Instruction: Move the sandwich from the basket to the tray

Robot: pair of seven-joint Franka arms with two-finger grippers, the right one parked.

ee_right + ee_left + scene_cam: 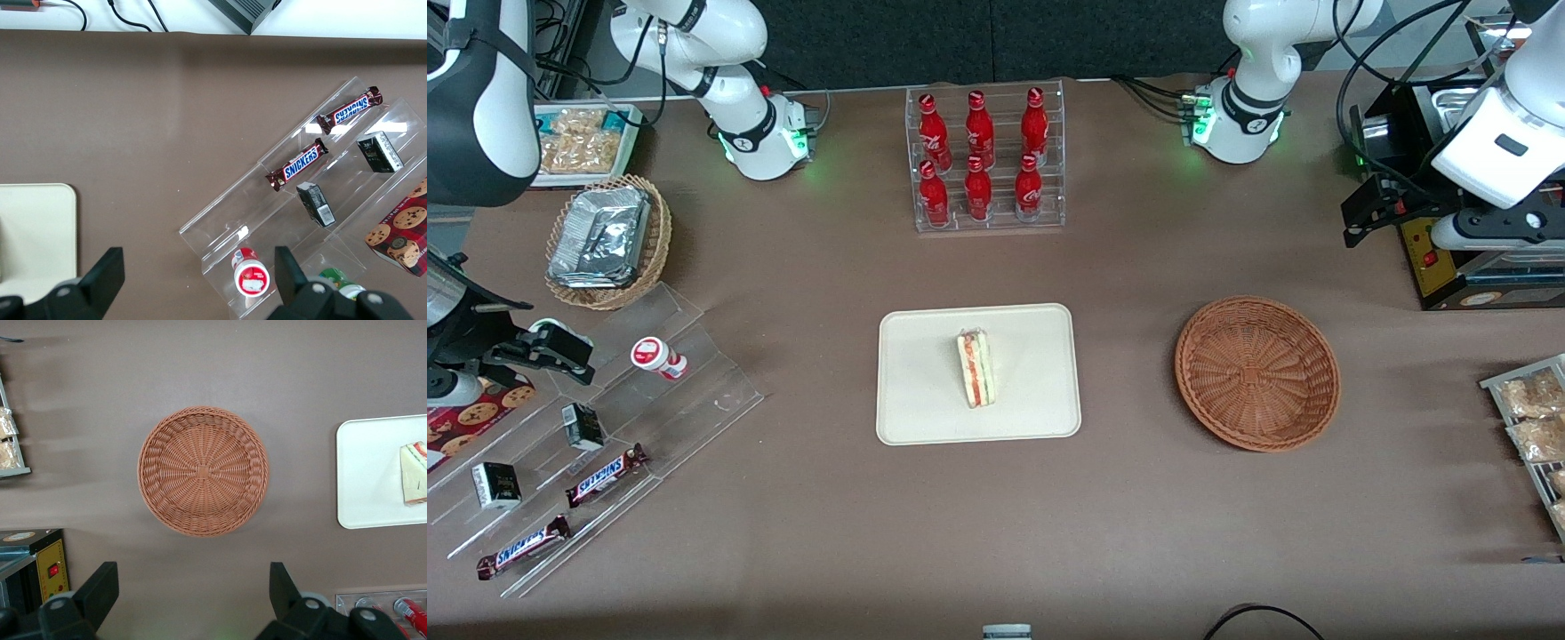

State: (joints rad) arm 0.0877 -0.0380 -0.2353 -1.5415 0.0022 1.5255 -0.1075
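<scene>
The sandwich (976, 367), a pale wedge with red and green filling, lies on the cream tray (925, 373) in the middle of the table. The reddish-brown wicker basket (1256, 372) stands empty beside the tray, toward the working arm's end. My left gripper (1360, 213) hangs open and empty above the table, farther from the front camera than the basket. In the left wrist view the gripper (193, 593) has its jaws wide apart with bare table between them, and the basket (203, 471), the tray (370, 473) and the sandwich (413, 473) show.
A clear stand of red bottles (985, 160) stands farther back than the tray. A black machine (1449, 258) and bagged snacks (1529, 418) are at the working arm's end. A tan basket with foil packets (605, 240) and a stepped acrylic stand (587, 427) are at the parked arm's end.
</scene>
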